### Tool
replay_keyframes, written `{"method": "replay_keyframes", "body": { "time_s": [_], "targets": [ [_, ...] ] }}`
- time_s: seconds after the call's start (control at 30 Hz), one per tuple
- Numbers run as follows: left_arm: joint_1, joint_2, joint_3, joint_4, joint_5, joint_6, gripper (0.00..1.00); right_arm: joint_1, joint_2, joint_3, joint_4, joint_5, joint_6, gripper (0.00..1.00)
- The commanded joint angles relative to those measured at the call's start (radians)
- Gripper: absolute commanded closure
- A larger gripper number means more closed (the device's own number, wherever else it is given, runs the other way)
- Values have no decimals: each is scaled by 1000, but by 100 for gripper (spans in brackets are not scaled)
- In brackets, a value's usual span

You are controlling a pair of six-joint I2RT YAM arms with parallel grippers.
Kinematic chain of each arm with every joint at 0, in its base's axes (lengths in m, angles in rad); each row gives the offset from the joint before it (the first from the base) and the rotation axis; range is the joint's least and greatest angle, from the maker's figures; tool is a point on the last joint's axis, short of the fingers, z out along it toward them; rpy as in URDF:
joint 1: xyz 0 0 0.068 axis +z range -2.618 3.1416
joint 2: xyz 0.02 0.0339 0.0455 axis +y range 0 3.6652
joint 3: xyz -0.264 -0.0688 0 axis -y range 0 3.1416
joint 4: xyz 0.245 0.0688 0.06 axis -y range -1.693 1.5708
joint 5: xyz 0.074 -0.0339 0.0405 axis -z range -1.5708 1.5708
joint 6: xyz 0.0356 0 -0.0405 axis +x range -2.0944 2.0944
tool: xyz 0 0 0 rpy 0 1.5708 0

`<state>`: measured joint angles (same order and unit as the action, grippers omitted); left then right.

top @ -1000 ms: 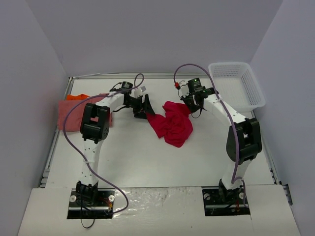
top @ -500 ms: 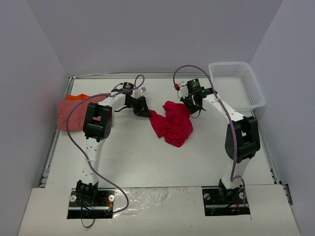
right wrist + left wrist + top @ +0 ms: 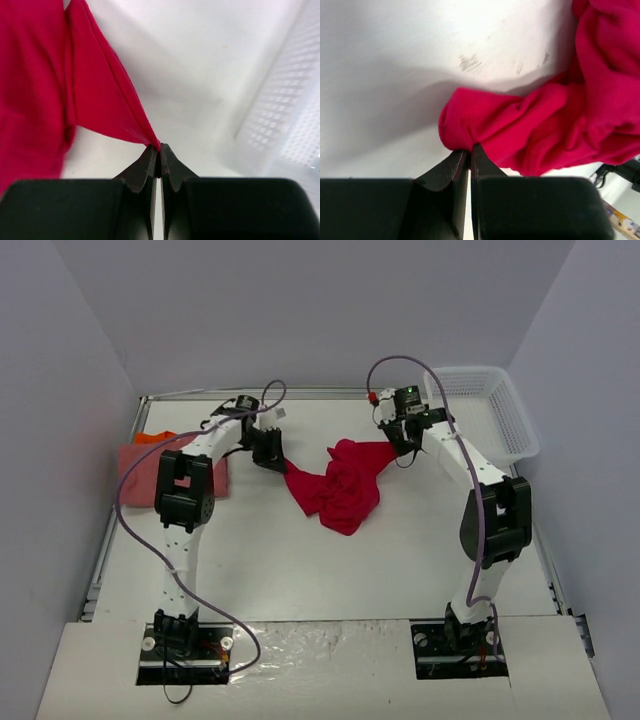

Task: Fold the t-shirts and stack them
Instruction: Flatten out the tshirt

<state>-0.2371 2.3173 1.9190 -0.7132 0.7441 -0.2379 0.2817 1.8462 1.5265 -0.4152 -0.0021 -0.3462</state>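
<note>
Left pincer (image 3: 283,466) and right pincer (image 3: 396,445) clamp opposite red t-shirt (image 3: 338,492) edges over table (image 3: 300,570)

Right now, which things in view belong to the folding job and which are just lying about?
Job: red t-shirt, pinched by left gripper and right gripper; salmon pink t-shirt; orange t-shirt.
Lying about: white mesh basket.

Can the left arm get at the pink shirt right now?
Probably not yet: the left gripper is shut on the red shirt. The pink shirt lies beside that arm, nothing in the way; release first.
</note>
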Motion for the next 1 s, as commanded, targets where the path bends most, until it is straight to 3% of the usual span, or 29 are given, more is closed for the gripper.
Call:
{"method": "replay_keyframes", "body": {
  "time_s": [0.0, 0.2, 0.63, 0.97],
  "targets": [
    [93, -185, 75, -136, -117, 135, 97, -36, -15, 109, 0, 51, -8, 100],
    [202, -384, 58, -187, -158, 193, 98, -82, -73, 199, -8, 48, -7, 100],
    [264, -614, 25, -262, -247, 235, 98, -137, -249, 202, -17, 51, -17, 100],
    [332, -722, -28, -272, -238, 267, 98, -194, -436, 48, -17, 48, -37, 100]
  ]
}}
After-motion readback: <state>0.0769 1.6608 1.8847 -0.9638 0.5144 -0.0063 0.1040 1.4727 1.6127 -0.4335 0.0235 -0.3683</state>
